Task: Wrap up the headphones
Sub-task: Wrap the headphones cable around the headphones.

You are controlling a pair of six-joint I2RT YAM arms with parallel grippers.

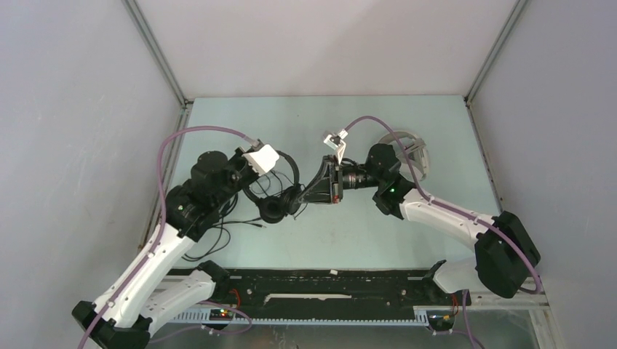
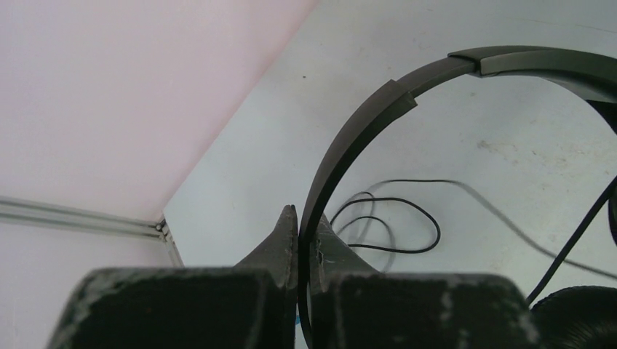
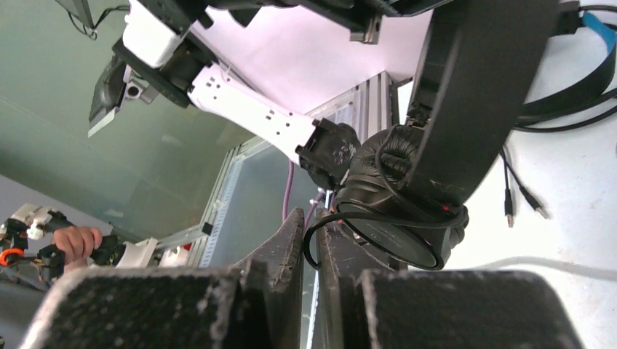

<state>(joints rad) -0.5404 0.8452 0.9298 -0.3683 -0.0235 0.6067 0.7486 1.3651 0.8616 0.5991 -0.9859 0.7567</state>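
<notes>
Black headphones [image 1: 275,203] are held up left of the table's middle. My left gripper [image 2: 302,218] is shut on their slim headband [image 2: 349,138], which passes straight between the fingertips. In the top view that gripper [image 1: 252,178] sits under its white wrist camera. From the right, my right gripper [image 1: 304,198] reaches the padded earcup [image 3: 393,233]. Its fingers [image 3: 311,222] stand a narrow slit apart. A thin loop of the black cable [image 3: 306,246], wound round the earcup, lies loose in that slit. More cable [image 2: 407,225] trails in loops on the table.
A pale grey headset [image 1: 411,149] lies at the back right, partly behind my right arm. A black band with blue lining [image 3: 593,40] and two cable plugs [image 3: 524,207] rest on the table beside the earcup. Loose black cable [image 1: 218,236] lies by my left arm.
</notes>
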